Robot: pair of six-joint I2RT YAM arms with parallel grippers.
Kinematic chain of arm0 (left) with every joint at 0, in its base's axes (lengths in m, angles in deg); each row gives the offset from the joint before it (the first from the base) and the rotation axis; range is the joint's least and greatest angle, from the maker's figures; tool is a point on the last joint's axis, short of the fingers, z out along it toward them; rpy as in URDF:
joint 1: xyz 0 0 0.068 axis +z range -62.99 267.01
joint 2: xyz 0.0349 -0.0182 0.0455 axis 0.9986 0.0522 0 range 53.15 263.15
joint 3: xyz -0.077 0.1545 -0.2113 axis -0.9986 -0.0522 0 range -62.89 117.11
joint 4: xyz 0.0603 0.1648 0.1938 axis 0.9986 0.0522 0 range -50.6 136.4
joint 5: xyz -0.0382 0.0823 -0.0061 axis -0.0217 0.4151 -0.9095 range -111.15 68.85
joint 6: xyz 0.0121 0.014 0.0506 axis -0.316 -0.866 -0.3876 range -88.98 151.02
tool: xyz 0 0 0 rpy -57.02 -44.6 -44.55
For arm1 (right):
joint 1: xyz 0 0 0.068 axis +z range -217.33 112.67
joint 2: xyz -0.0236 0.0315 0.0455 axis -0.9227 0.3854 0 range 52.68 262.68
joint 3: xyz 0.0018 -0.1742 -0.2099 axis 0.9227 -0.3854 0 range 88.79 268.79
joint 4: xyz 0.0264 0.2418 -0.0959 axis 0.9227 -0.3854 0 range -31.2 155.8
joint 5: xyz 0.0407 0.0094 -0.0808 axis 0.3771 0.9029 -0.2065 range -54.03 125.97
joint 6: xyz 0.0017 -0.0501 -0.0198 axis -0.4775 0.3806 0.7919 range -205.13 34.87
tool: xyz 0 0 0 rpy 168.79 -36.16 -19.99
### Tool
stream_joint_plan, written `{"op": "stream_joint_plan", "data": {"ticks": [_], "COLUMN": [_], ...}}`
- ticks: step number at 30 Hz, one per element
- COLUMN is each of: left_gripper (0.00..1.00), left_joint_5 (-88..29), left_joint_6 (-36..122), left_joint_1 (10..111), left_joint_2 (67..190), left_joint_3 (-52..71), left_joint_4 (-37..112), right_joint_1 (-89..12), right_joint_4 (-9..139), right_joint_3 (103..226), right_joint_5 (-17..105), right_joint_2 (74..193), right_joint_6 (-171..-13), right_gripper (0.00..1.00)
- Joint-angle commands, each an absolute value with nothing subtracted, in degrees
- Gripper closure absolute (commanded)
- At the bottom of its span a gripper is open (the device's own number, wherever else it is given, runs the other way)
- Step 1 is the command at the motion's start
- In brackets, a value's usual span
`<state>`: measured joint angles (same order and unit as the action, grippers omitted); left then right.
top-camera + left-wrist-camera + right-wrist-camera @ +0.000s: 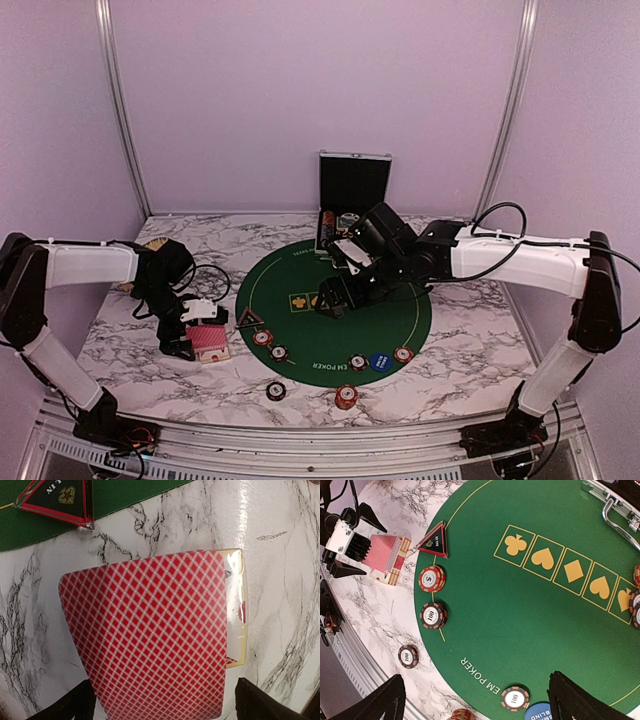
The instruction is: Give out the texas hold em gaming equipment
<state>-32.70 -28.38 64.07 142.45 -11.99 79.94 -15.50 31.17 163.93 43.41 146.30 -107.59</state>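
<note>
though indistinct overhead, cards [150, 635] show lattice up close

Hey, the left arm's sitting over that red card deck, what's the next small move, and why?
Probably lower the left gripper straight down and close on the deck of red-backed cards. Its jaws stand open and empty, its fingers flank the deck in the wrist view, and no card shows on the green mat yet.

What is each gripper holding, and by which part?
Nothing. The left gripper is open over the red-backed card deck; the right gripper is open above the round green felt mat.
</note>
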Motion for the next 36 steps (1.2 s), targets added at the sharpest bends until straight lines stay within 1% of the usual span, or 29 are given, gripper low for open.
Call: {"op": "stream_joint_plan", "data": {"ticks": [1,8,32,36], "left_gripper": [0.01,0.01,0.01,0.04], "left_joint_5": [-32.2,-31.8,-30.5,-29.5], "left_joint_6": [-28.7,-28.5,-27.5,-27.1], "left_joint_1": [63.8,63.8,63.8,63.8], "left_joint_2": [143.0,143.0,145.1,145.2], "left_joint_3": [-13.3,-14.4,-15.4,-15.7], "left_joint_4": [77.8,74.9,73.4,72.8], "right_joint_1": [-15.9,-16.0,-15.9,-15.9], "right_joint_4": [32.4,32.8,33.5,33.7], "right_joint_3": [163.6,162.8,161.5,161.3], "right_joint_5": [43.7,44.0,44.3,44.3], "right_joint_2": [143.7,143.3,142.3,142.2], "right_joint_6": [-108.2,-108.6,-109.1,-109.1], "right_gripper": [0.03,0.04,0.07,0.08]}}
